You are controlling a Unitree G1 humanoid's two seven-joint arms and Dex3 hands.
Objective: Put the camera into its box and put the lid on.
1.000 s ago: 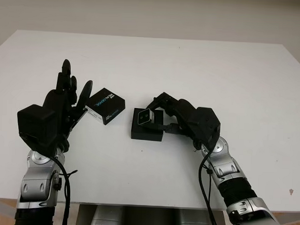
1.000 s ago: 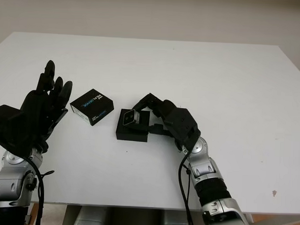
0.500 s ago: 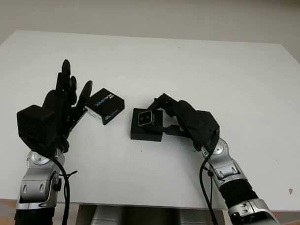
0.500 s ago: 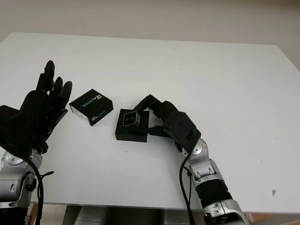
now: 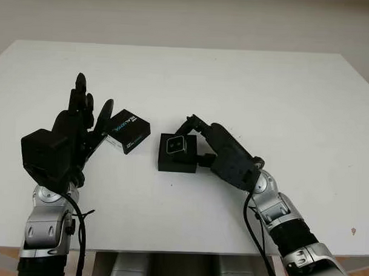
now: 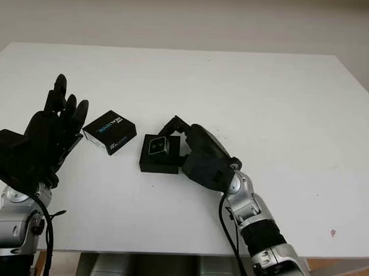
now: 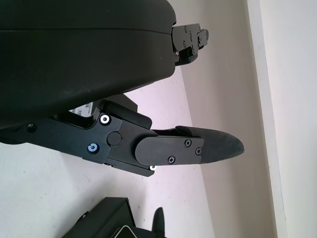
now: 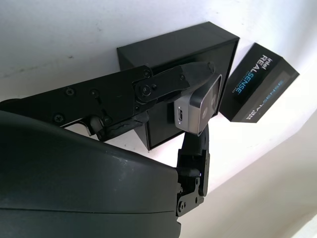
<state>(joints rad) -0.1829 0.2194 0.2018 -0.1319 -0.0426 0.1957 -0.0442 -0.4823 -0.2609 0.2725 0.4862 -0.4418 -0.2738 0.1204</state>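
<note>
On the white table, the camera is clamped by the right hand above the box for insertion; the lid lies at 9 o'clock beside the open left hand.

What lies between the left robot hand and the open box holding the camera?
The printed lid lies there on the white table, between the raised open left robot hand and the box, as the left eye view shows.

Right hand now rolled further over, palm shell toward the head camera, wrist lower and closer to the box than a second ago. Camera, pinched in its fingers, still over the box. Lid still near the left hand.
</note>
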